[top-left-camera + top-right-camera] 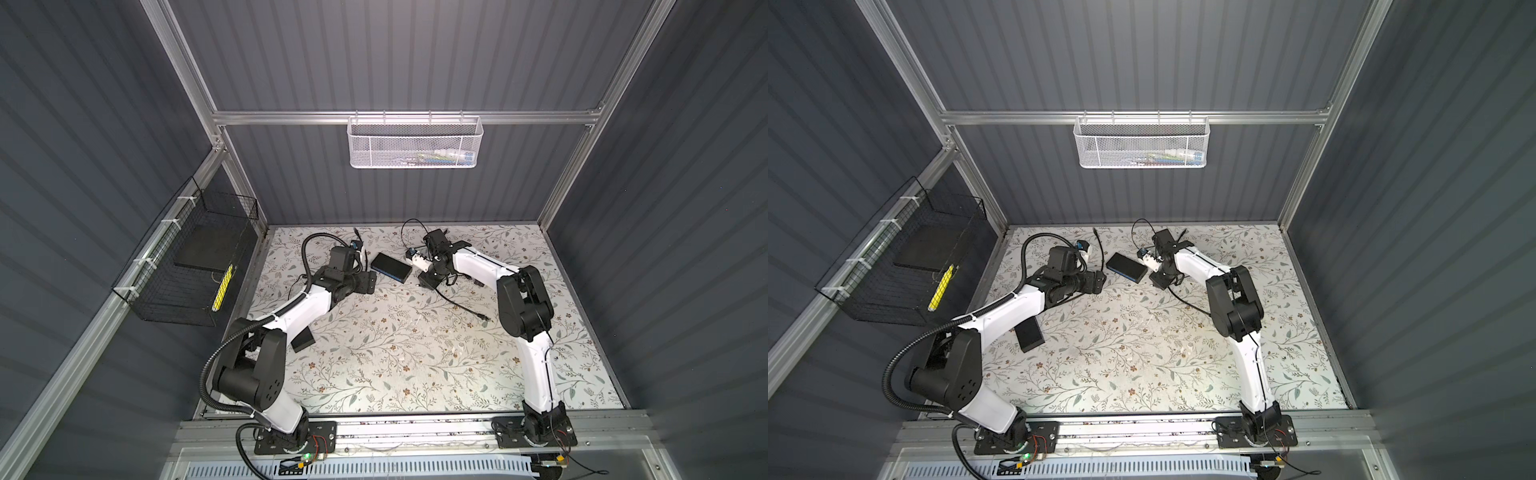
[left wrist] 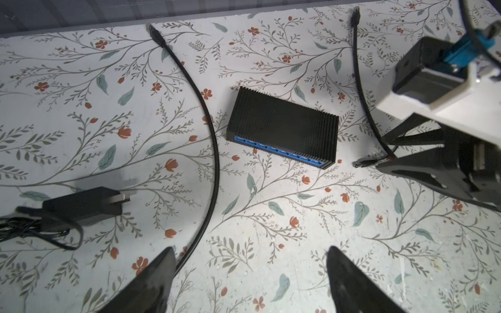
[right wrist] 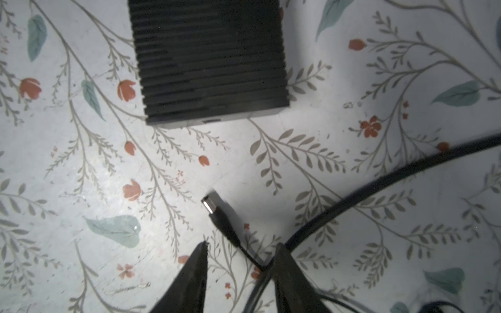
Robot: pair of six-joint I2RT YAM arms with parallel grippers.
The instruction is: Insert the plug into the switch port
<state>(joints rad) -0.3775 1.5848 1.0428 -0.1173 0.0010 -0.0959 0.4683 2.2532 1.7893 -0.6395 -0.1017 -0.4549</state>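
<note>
The switch (image 1: 390, 268) (image 1: 1126, 268) is a flat black ribbed box with a blue face (image 2: 276, 150), lying on the floral mat. A small slot, the switch port (image 3: 212, 121), shows in its short side facing my right gripper. The plug (image 3: 214, 208) (image 2: 362, 163) is a small black barrel lying on the mat just short of that side. Its thin cord runs back between the fingers of my right gripper (image 3: 242, 252) (image 1: 430, 276), which stand apart, the cord against one finger. My left gripper (image 2: 250, 260) (image 1: 368, 282) hovers wide open on the switch's other side, holding nothing.
A black power adapter (image 2: 84, 206) with prongs lies near the left gripper. Thick black cables (image 2: 203, 108) (image 2: 360, 81) curve across the mat on both sides of the switch. A black block (image 1: 302, 338) sits under the left arm. Wire baskets (image 1: 415, 141) (image 1: 187, 266) hang on the walls.
</note>
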